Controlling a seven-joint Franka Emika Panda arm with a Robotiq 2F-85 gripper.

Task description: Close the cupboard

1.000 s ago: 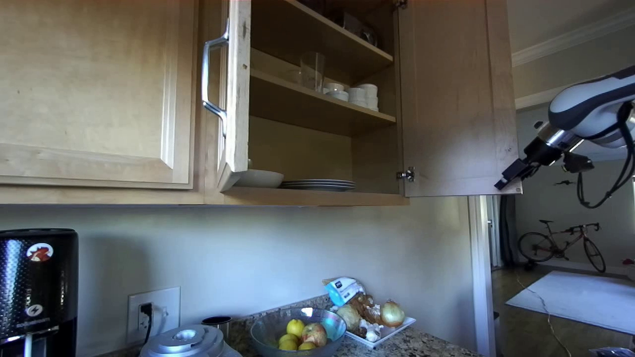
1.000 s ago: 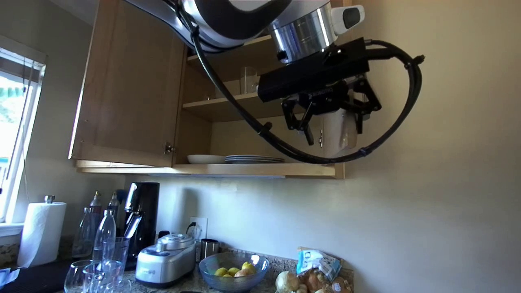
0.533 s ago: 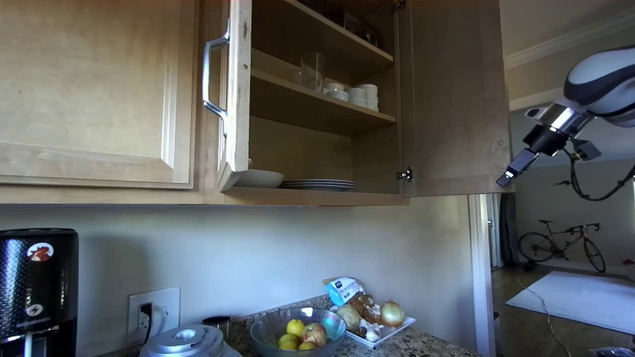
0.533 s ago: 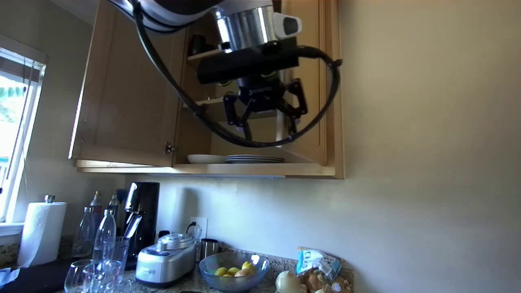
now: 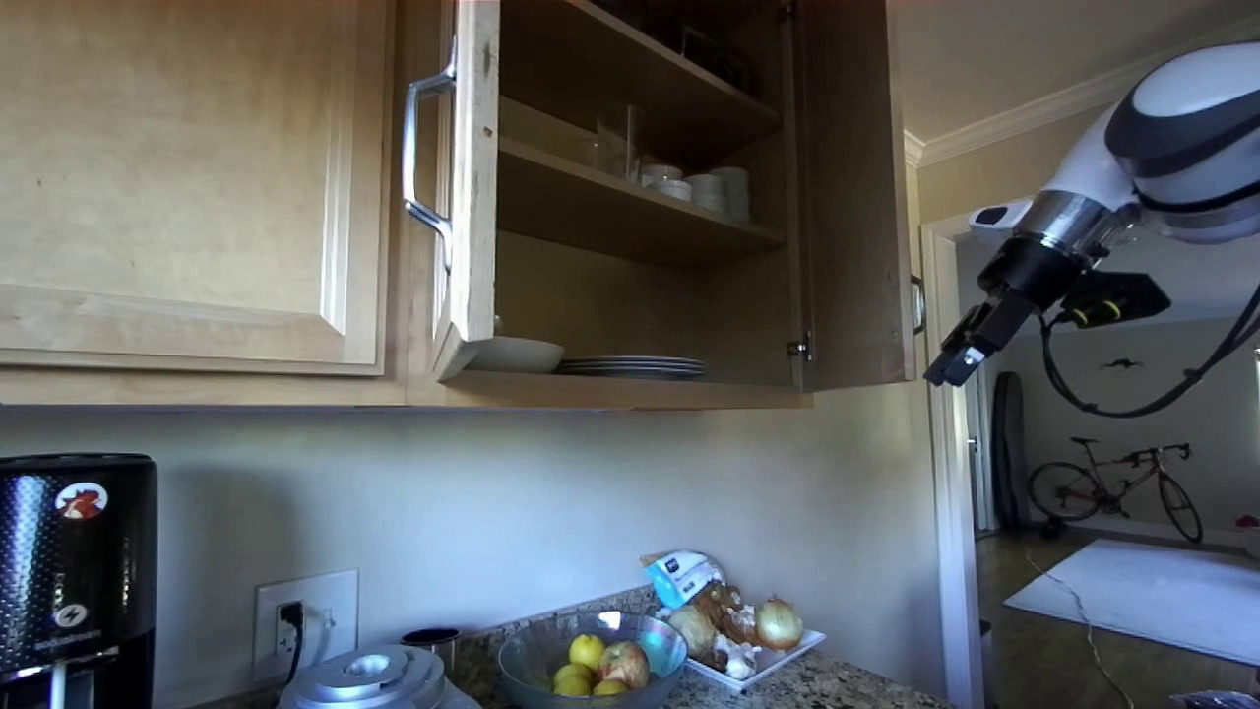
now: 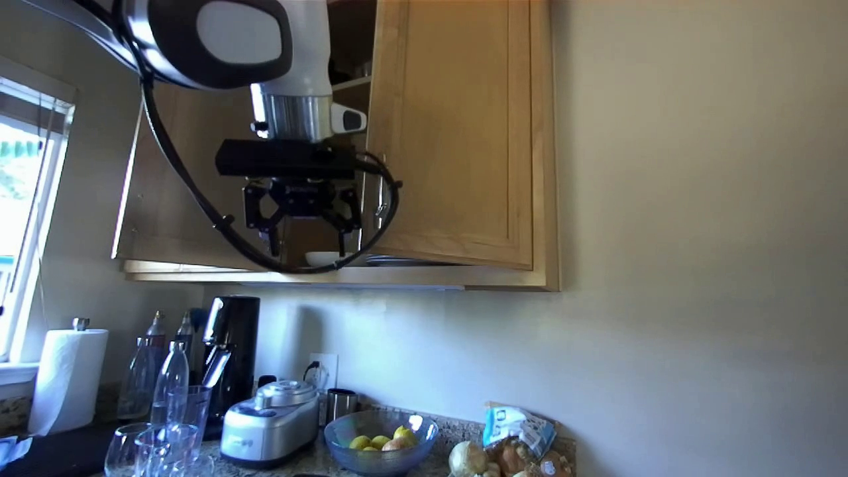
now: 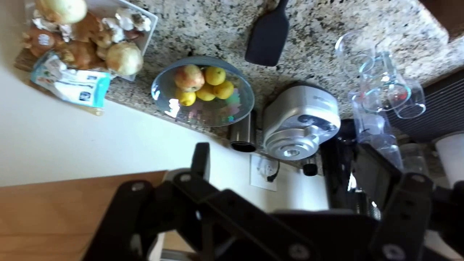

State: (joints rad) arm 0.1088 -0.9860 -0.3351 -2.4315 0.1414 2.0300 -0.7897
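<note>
The cupboard is fixed to the wall above the counter and is seen open. In an exterior view its shelves are laid bare: a white bowl and stacked plates are set on the lowest level, with white cups and clear glassware on the one above. In an exterior view the outer face of the gripper-side door is presented instead, and much of that interior is covered by it. There the inner face of the opposite door is also shown; in the other exterior view its worn edge and bar handle are given.

The gripper is placed just beside the lower free corner of the gripper-side door; whether the two are touching cannot be told. Its fingers are spread well apart, most plainly in the wrist view.

From the wrist the counter is looked down upon, and a glass fruit bowl, a silver appliance and a dark spatula are shown. In an exterior view a bicycle is caught, and in an exterior view a window.

The cupboard's top is cropped in both exterior views, and the dark items on its upper shelf are hard to make out. Part of the cupboard is hidden behind the arm, and the wood in the wrist view is too blurred to be identified.
</note>
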